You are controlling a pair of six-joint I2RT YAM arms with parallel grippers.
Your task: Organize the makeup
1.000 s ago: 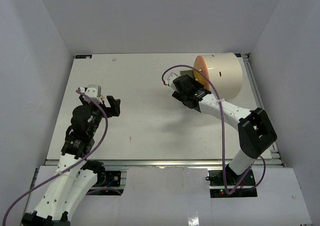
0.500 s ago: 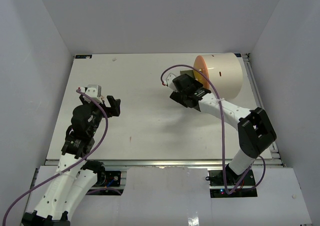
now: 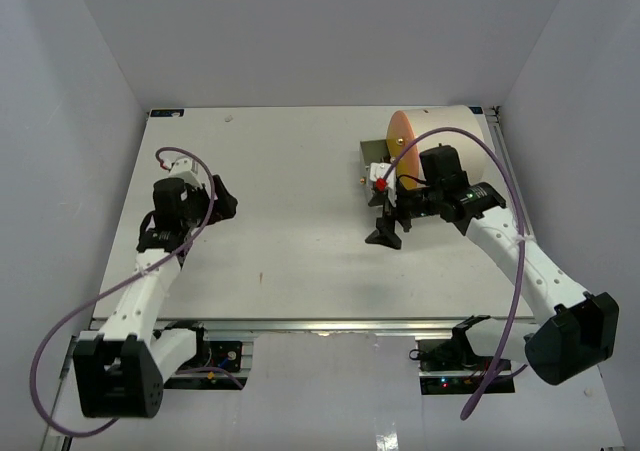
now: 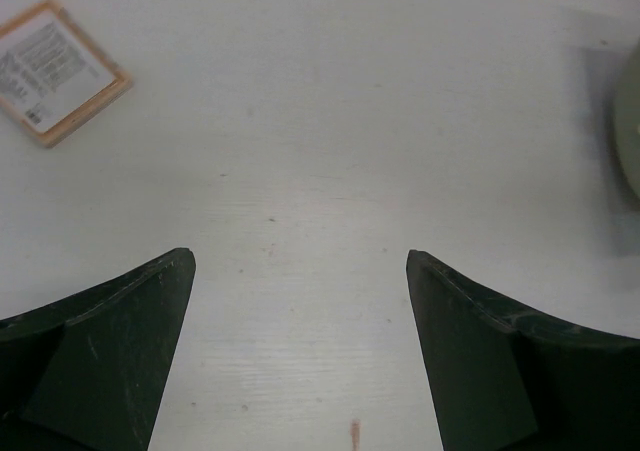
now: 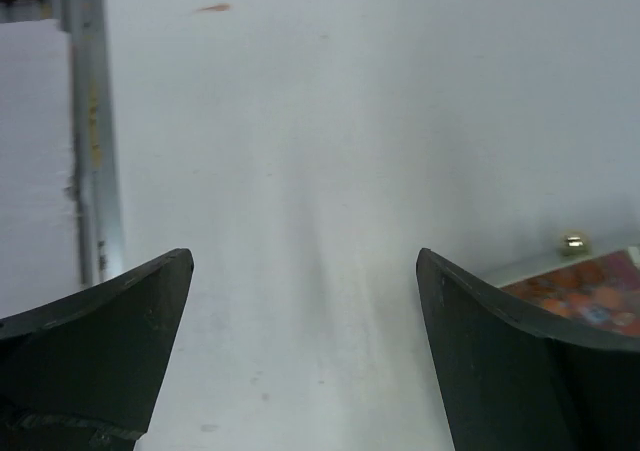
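Left end effector (image 4: 300, 266) released and empty, well left of the cream cylinder (image 3: 447, 151). Right end effector (image 5: 305, 261) also spread and empty, just in front of it. One eyeshadow palette (image 3: 374, 154) lies on the surface (image 3: 290, 161) at the far left, by the left gripper. Probably late in the task, with the palette unplaced.

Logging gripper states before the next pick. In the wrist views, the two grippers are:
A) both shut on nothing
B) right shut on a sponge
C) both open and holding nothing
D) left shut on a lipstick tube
C: the left gripper and the right gripper are each spread wide, with only the white tabletop showing through the gap.
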